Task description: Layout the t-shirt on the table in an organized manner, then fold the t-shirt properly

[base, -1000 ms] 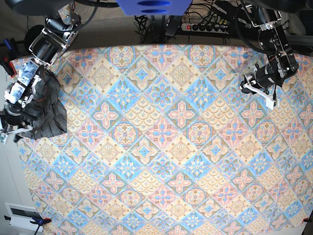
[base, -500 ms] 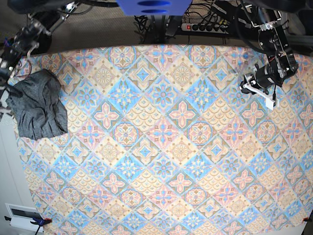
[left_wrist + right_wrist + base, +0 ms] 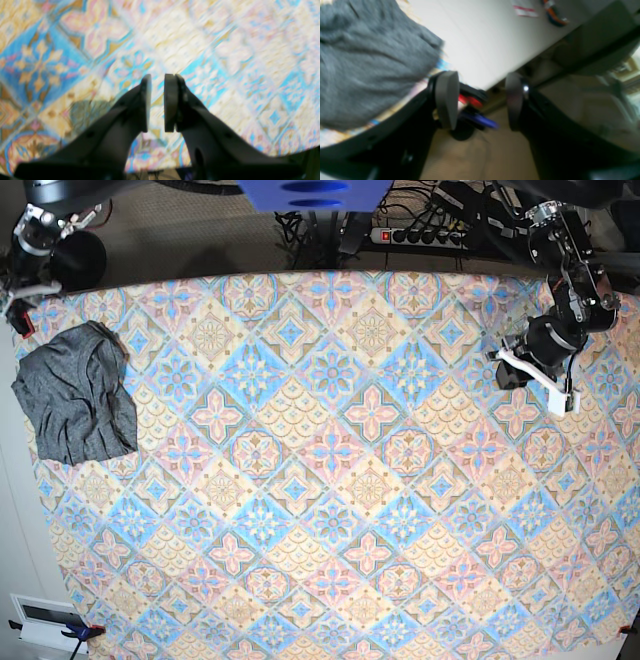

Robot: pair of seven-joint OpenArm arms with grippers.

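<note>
Now released and left as a folded, somewhat wrinkled packet: heathered dark-grey soft knit t-shirt (image 3: 77, 405), set at the far left edge of the wide table (image 3: 330, 480) under its pastel diamond-tile cloth, no longer under the right gripper (image 3: 480, 100), which has pulled up and away past that edge with fingers well apart and empty. Over on the opposite side, left gripper (image 3: 157, 102) hovering above bare patterned cloth, fingers nearly together around nothing, well apart from the garment. Probably means laying out and folding are done, with the folded shirt set aside.
</note>
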